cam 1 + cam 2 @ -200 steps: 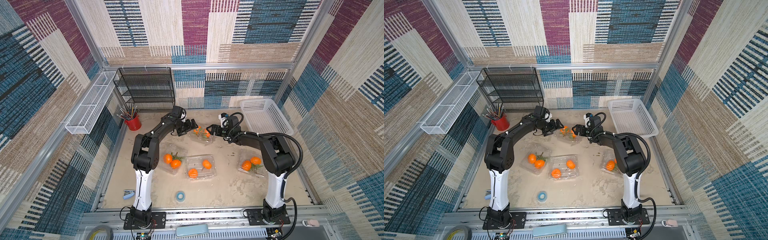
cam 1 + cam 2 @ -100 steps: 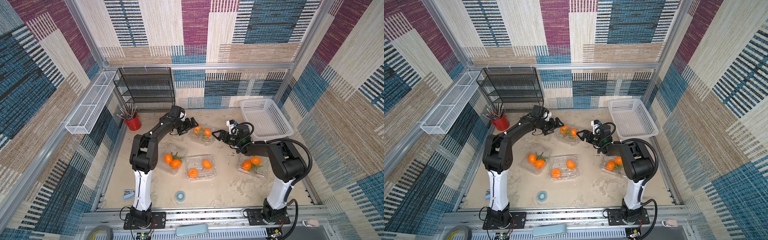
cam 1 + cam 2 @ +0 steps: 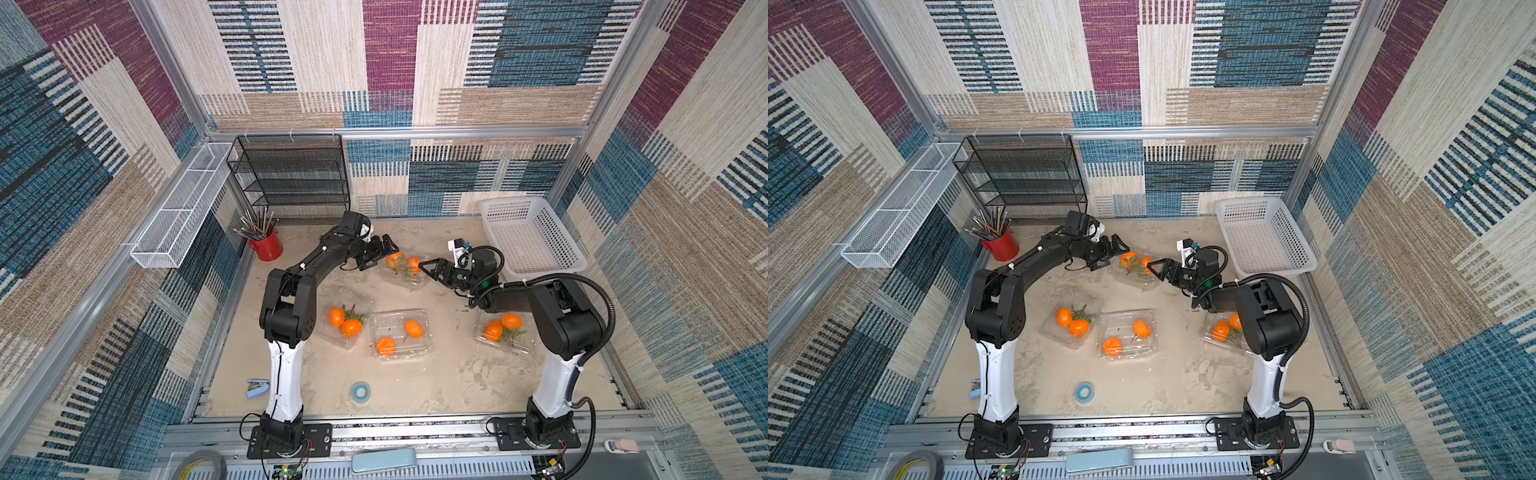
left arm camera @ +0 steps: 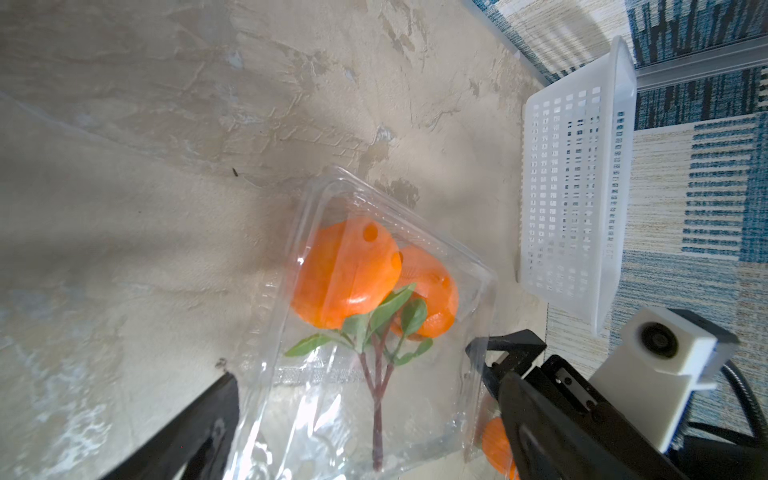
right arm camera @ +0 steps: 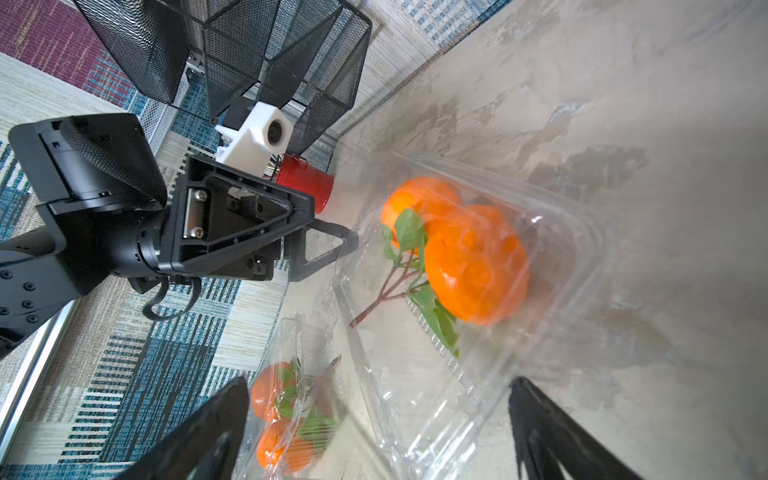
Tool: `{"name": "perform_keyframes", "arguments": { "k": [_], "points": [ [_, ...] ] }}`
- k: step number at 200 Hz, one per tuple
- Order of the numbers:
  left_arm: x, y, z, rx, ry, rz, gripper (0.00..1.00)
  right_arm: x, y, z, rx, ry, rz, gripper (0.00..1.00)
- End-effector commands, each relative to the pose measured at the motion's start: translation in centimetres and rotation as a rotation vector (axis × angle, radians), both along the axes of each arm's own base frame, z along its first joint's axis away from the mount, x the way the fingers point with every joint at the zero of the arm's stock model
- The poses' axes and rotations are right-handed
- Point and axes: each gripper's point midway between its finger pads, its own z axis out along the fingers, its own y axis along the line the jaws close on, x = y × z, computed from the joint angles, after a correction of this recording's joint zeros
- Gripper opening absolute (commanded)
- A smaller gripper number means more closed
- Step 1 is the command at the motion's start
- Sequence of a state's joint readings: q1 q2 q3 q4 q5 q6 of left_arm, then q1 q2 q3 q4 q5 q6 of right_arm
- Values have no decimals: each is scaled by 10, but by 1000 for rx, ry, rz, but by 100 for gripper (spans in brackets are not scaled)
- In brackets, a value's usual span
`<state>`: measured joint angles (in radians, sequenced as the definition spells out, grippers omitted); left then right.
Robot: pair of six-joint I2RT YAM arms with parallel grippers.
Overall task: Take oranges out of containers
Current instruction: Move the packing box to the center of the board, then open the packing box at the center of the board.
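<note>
Your left gripper and right gripper both stood wide open, holding nothing, on either side of the box just above the centre in both top views. Its two oranges lay inside; whether the lid was latched, I could not tell. If one jaw pushed alone, the light box could slide or crumple. The joined stems could drag both fruits out together. Three other boxes lay lower in the frame, full.

No writing, label, brand or number can be read in any view. Faint reddish marks on the yellow roll by the near rail are too small to make out.
</note>
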<state>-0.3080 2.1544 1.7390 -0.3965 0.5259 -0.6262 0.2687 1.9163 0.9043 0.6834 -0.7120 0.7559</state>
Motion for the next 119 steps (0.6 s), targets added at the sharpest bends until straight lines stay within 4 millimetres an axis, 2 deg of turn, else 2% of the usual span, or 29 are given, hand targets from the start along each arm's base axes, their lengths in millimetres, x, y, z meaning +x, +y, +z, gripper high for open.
{"name": "perform_keyframes", "arguments": {
  "k": [1,92,119],
  "points": [
    [1,-1,1,-10,-3,3,99,1,6,13,37,-45,31,98],
    [-4,-9,-3,-17,8,-8,99,-3,11,19,115,-26,66,100],
    [-4,-11,0,-29,2,-9,99,-5,13,20,144,-12,73,95]
  ]
}}
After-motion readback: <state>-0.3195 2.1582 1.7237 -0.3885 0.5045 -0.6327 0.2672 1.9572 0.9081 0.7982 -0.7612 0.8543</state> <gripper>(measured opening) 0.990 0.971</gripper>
